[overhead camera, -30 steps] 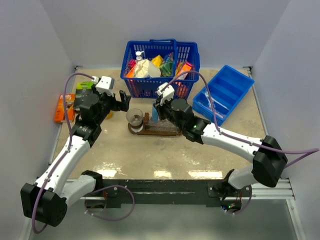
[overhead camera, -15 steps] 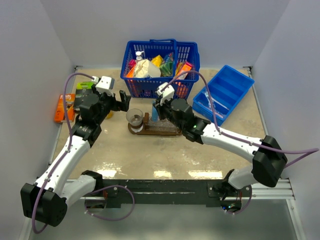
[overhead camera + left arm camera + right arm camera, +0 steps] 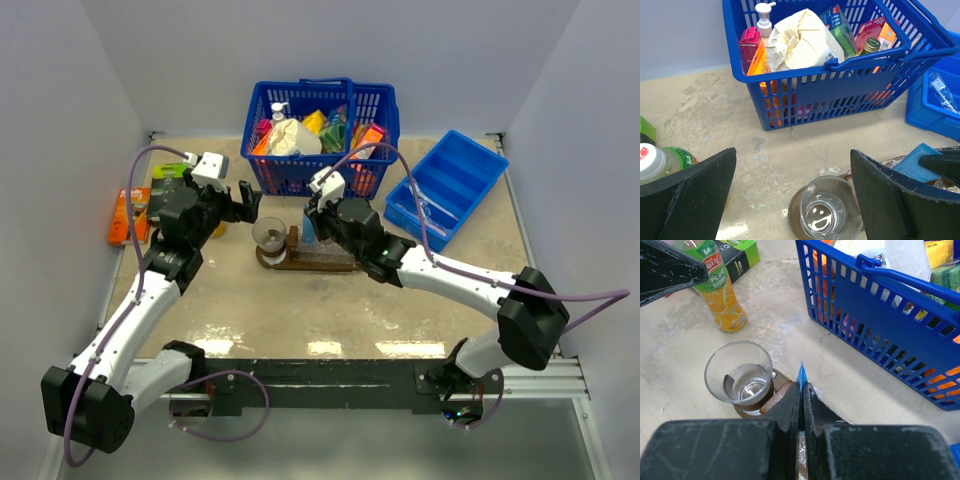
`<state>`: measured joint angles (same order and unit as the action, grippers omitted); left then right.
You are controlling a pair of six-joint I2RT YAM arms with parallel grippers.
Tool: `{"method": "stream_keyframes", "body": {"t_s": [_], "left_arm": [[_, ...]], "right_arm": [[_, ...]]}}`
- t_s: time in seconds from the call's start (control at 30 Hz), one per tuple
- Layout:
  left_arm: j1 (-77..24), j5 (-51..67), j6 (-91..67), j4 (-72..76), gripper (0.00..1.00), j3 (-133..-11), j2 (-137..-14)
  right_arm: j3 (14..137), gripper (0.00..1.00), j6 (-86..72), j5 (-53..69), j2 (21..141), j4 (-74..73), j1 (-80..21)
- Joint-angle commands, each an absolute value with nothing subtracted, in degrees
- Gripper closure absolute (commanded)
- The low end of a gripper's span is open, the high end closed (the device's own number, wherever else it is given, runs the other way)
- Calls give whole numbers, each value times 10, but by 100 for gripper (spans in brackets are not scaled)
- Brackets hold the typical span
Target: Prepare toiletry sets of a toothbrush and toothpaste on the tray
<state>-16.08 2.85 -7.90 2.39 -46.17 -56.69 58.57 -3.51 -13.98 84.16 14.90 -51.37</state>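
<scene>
L gripper (image 3: 243, 203) hangs w/ jaws spread wide and nothing between them, over the far-left part of the table (image 3: 300, 310), just left of the glass (image 3: 826, 212). Prob parked there to leave the R arm room.

By the left edge sit an orange packet (image 3: 124, 215), a green box (image 3: 170, 172) and a juice bottle (image 3: 720, 295). None of these are task items.

Glass stands upright on the left end of the tray (image 3: 335, 262), which lies mid-table toward the far edge. Glass looks empty.

R gripper (image 3: 801, 387) is clenched on the tube (image 3: 801, 372). It's flat and blue, pinched edge-on and held upright over the tray just right of the glass. The vertical hold suits standing a slim tube up or slotting it down. My read: placement step for the toothpaste.

Top view shows the tube's lower end, but can't tell if it touches the tray. Only the tray's right end is blocked by the wrist in top view.

Basket (image 3: 320, 175) is at the far edge, mid. It's full of groceries and not needed.

Bin (image 3: 480, 160) is in the far-right corner and holds a toothbrush (image 3: 941, 91), prob: a pale stick in clear wrap. It's cut off at the frame edge in the L wrist view and too small to make out from above. No toothbrush seen on the tray, so the set isn't complete yet.
</scene>
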Motion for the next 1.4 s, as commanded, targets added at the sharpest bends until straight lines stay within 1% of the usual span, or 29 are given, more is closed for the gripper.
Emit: {"method": "stream_keyframes", "body": {"t_s": [0.0,0.83,1.37], "left_arm": [[-156,36,-73,41,0,-461,-568],[-156,33,-70,40,0,-461,-565],[-156,34,-69,40,0,-461,-566]], "right_arm": [[586,100,-40,-145,844,199,-516],[550,100,-47,-148,876,248,-516],[552,100,-47,-146,888,239,-516]]}}
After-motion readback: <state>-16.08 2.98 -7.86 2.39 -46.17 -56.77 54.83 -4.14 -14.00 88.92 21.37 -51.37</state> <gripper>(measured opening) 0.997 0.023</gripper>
